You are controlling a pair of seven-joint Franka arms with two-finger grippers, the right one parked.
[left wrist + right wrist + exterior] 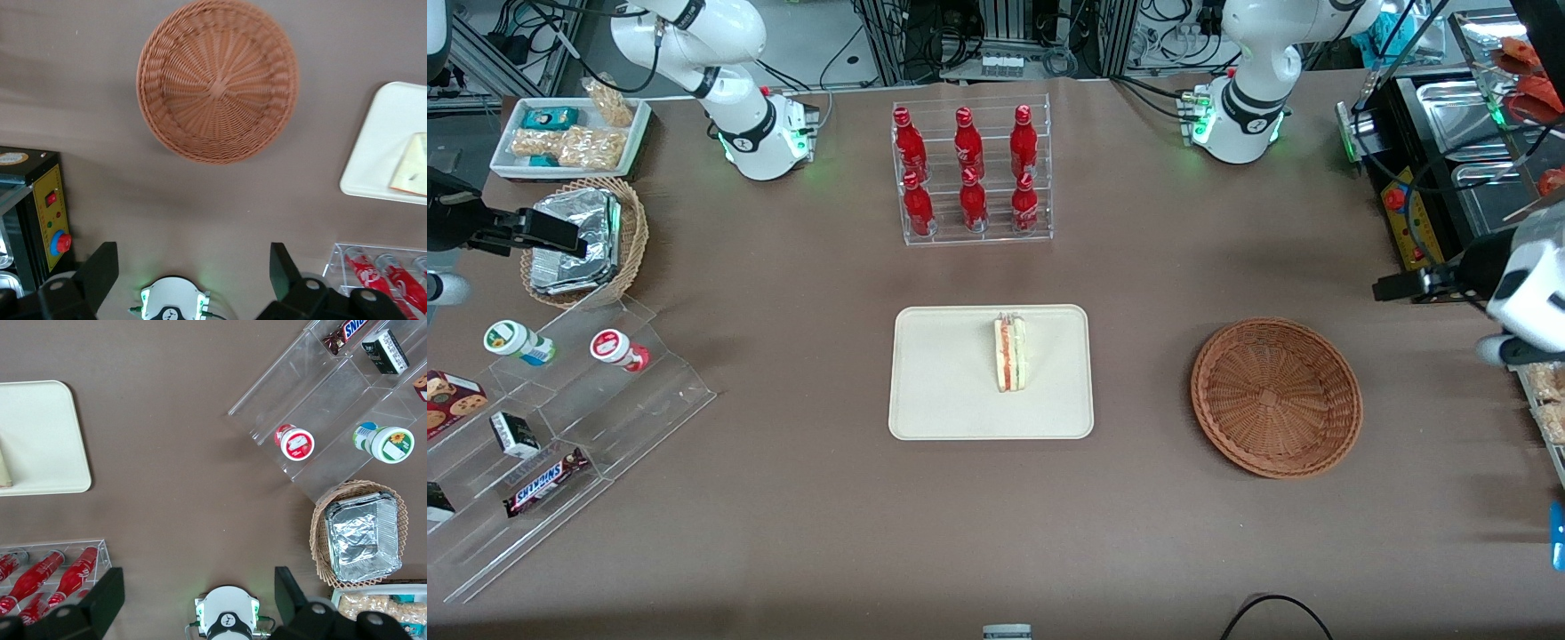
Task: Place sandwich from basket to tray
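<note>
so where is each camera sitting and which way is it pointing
Front view: high, facing both arm bases, looking down on the table with the tray, sandwich and basket.
Left wrist view: on the working arm, looking straight down at the empty basket; the open hand shows.
Right wrist view: on the parked arm, looking down at a clear snack stand.
All three show the tray.

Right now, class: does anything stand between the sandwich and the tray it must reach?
Nothing: the sandwich already lies on the tray. The basket holds nothing, and the open gripper hangs high above it.
</note>
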